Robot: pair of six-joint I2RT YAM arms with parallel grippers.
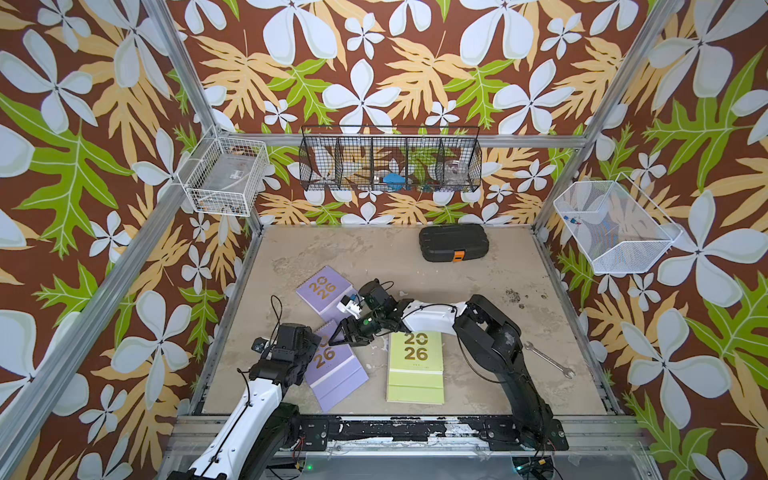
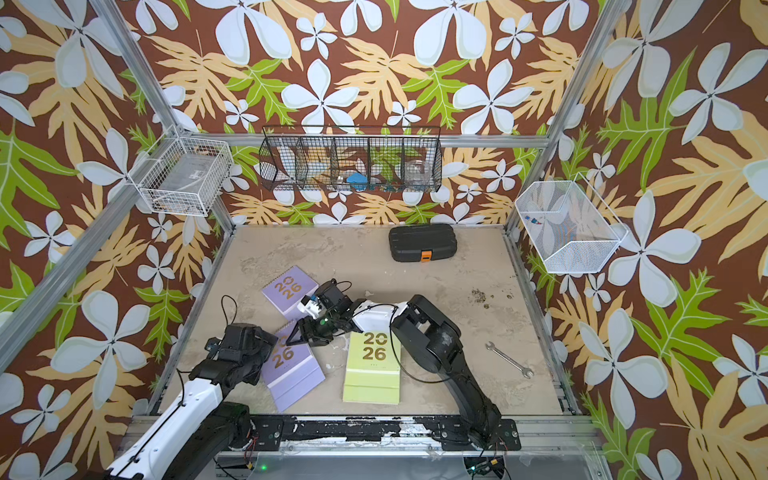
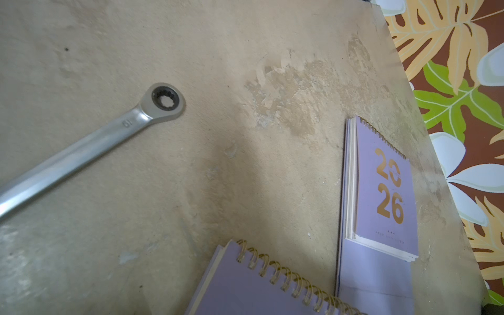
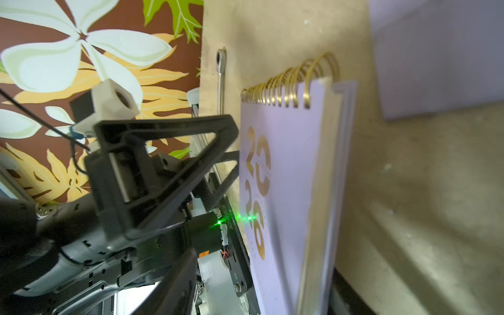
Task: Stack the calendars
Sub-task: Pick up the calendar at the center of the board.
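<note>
While nothing's visibly stacked yet, right gripper [image 1: 334,334] sits at the near lilac calendar's [image 1: 338,376] right edge, grip unclear. Left gripper [image 1: 293,347] is spread wide, apparently empty. Both far lilac calendar [image 1: 322,289] and green calendar [image 1: 415,365] lie apart, so all stacking remains.

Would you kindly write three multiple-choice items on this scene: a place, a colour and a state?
1. The wrench lies: A in a wall basket; B against the back wall; C on the table's right side.
2. The calendar nearest the right arm's base is: A pale pink; B lime green; C lilac.
3. The black case is: A closed, lying flat; B open, lid raised; C standing on end.
Key: 1 C, it rests on bare table beyond the right arm; 2 B, its cover is green; 3 A, lid down, orange latch in front.
</note>
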